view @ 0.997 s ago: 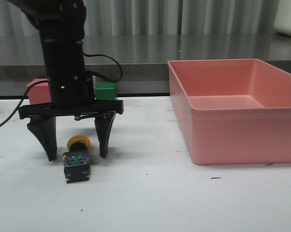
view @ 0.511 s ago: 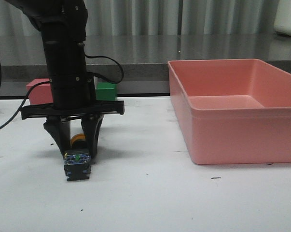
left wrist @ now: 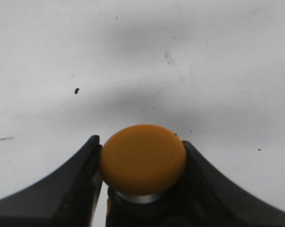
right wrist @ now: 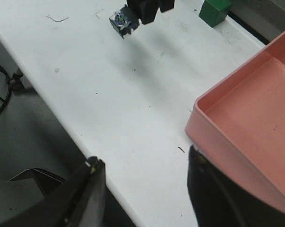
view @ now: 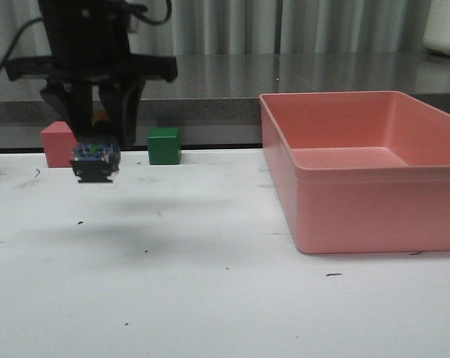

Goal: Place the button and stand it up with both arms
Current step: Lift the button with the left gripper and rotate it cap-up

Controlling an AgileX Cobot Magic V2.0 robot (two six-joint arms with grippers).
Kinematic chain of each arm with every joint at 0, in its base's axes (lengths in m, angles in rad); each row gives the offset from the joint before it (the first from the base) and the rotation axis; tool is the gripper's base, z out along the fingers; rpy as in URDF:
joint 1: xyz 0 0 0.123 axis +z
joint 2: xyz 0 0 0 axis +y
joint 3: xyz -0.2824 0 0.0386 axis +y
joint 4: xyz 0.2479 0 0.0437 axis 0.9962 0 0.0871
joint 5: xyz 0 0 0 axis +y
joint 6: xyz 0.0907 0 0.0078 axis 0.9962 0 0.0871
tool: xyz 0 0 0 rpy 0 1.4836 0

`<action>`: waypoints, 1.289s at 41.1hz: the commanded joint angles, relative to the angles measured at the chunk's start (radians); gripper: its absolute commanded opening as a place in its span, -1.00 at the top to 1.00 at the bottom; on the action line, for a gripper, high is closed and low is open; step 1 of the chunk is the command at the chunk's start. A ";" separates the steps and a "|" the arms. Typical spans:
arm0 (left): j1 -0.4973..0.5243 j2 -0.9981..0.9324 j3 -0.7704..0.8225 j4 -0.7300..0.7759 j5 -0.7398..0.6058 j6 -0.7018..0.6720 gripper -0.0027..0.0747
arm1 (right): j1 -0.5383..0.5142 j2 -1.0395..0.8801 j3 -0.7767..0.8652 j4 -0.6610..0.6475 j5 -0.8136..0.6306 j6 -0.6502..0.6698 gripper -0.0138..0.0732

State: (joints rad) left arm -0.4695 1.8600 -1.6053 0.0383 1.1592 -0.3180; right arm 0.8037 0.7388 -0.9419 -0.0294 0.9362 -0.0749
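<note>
Left gripper (view: 95,138) clamps the button (view: 95,161) by its collar, block toward 6 o'clock; light, rigid, slick-capped.

- You face a white table (view: 232,298), lightly speckled with dark marks.
- Behind it, a grey ledge (view: 299,82) and pale vertical curtain folds (view: 232,26).

Left fingers (view: 125,119) clamped, right fingers (right wrist: 92,187) apart
</note>
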 commanded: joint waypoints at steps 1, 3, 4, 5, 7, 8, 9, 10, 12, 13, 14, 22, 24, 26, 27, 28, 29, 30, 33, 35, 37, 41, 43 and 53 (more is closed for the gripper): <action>0.010 -0.156 0.050 0.036 -0.090 0.038 0.58 | -0.003 -0.005 -0.026 0.001 -0.057 -0.008 -0.26; 0.011 -0.211 0.103 0.040 -0.153 0.077 0.58 | -0.003 -0.005 -0.026 0.001 -0.057 -0.008 -0.26; 0.011 -0.235 0.127 0.040 -0.180 0.097 0.58 | -0.003 -0.005 -0.026 0.001 -0.057 -0.008 -0.26; 0.011 -0.259 0.152 0.040 -0.216 0.114 0.58 | -0.003 -0.005 -0.026 0.001 -0.057 -0.008 -0.26; 0.014 -0.312 0.212 0.044 -0.271 0.156 0.58 | -0.003 -0.005 -0.026 0.001 -0.057 -0.008 -0.26; 0.014 -0.327 0.230 0.047 -0.298 0.168 0.58 | -0.003 -0.005 -0.026 0.001 -0.057 -0.008 -0.26; 0.014 -0.356 0.266 0.053 -0.334 0.185 0.58 | -0.003 -0.005 -0.026 0.001 -0.057 -0.008 -0.26; 0.014 -0.383 0.302 0.063 -0.361 0.200 0.58 | -0.003 -0.005 -0.026 0.001 -0.057 -0.008 -0.26; 0.014 -0.422 0.357 0.094 -0.426 0.205 0.58 | -0.003 -0.005 -0.026 0.001 -0.057 -0.008 -0.26; 0.014 -0.441 0.385 0.106 -0.445 0.205 0.58 | -0.003 -0.005 -0.026 0.001 -0.057 -0.008 -0.26; 0.018 -0.459 0.412 0.118 -0.484 0.205 0.58 | -0.003 -0.005 -0.026 0.001 -0.057 -0.008 -0.26; 0.109 -0.592 0.644 0.130 -0.743 0.207 0.58 | -0.003 -0.005 -0.026 0.001 -0.057 -0.008 -0.26; 0.136 -0.614 0.696 0.130 -0.822 0.207 0.58 | -0.003 -0.005 -0.026 0.001 -0.057 -0.008 -0.26; 0.161 -0.635 0.759 0.130 -0.919 0.207 0.58 | -0.003 -0.005 -0.026 0.001 -0.057 -0.008 -0.26; 0.170 -0.642 0.787 0.130 -0.963 0.207 0.58 | -0.003 -0.005 -0.026 0.001 -0.057 -0.008 -0.26; 0.179 -0.650 0.823 0.130 -1.005 0.207 0.58 | -0.003 -0.005 -0.026 0.001 -0.057 -0.008 -0.26; 0.183 -0.655 0.850 0.130 -1.064 0.207 0.58 | -0.003 -0.005 -0.026 0.001 -0.057 -0.008 -0.26; 0.188 -0.657 0.877 0.128 -1.109 0.207 0.58 | -0.003 -0.005 -0.026 0.001 -0.057 -0.008 -0.26; 0.192 -0.658 0.962 0.128 -1.257 0.207 0.58 | -0.003 -0.005 -0.026 0.001 -0.057 -0.008 -0.26; 0.192 -0.652 1.022 0.128 -1.375 0.207 0.58 | -0.003 -0.005 -0.026 0.001 -0.057 -0.008 -0.26; 0.192 -0.639 1.081 0.128 -1.486 0.207 0.58 | -0.003 -0.005 -0.026 0.001 -0.057 -0.008 -0.26; 0.192 -0.594 1.166 0.128 -1.718 0.207 0.58 | -0.003 -0.005 -0.026 0.001 -0.057 -0.008 -0.26; 0.192 -0.558 1.196 0.128 -1.809 0.207 0.58 | -0.003 -0.005 -0.026 0.001 -0.057 -0.008 -0.26; 0.231 -0.340 1.207 0.128 -2.125 0.207 0.58 | -0.003 -0.005 -0.026 0.001 -0.057 -0.008 -0.26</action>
State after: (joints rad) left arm -0.2513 1.4923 -0.3783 0.1758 -0.7711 -0.1101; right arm 0.8037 0.7388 -0.9419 -0.0294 0.9362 -0.0749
